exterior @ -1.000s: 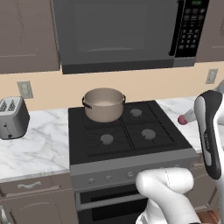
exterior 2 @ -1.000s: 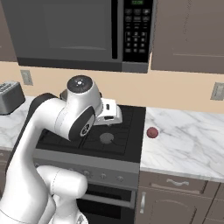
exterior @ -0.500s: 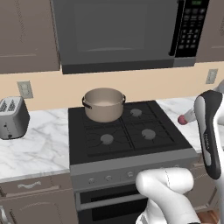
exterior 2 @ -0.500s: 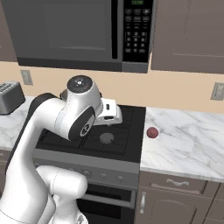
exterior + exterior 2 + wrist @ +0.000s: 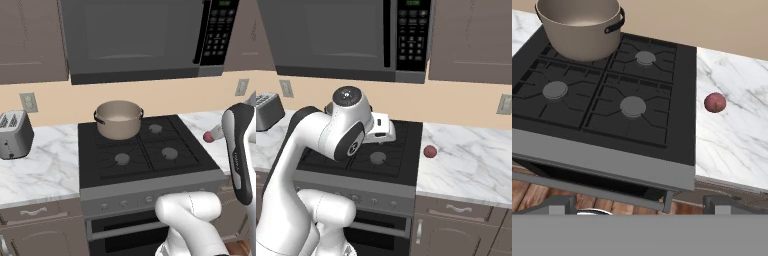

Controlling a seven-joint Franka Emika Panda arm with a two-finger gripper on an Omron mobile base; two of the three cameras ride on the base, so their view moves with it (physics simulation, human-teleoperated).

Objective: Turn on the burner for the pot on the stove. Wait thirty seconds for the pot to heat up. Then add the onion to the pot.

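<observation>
Tan pot [image 5: 579, 27] sits on the stove's [image 5: 607, 152] back-left burner, ahead and left of the empty, wide-open hand, so the knob row [image 5: 135, 201] below the front edge comes first; onion [image 5: 715, 102] waits on the tabletop [image 5: 737, 135], ahead-right.

Beige wall [image 5: 165, 97], brown cabinets [image 5: 30, 40], marble counter [image 5: 471, 160], wood floor [image 5: 542, 197]

I log: pot [image 5: 579, 27], brushed tan metal; stove [image 5: 602, 155], steel front, matt black top; counter [image 5: 732, 135], glossy veined marble; onion [image 5: 715, 102], dull red (smooth).
</observation>
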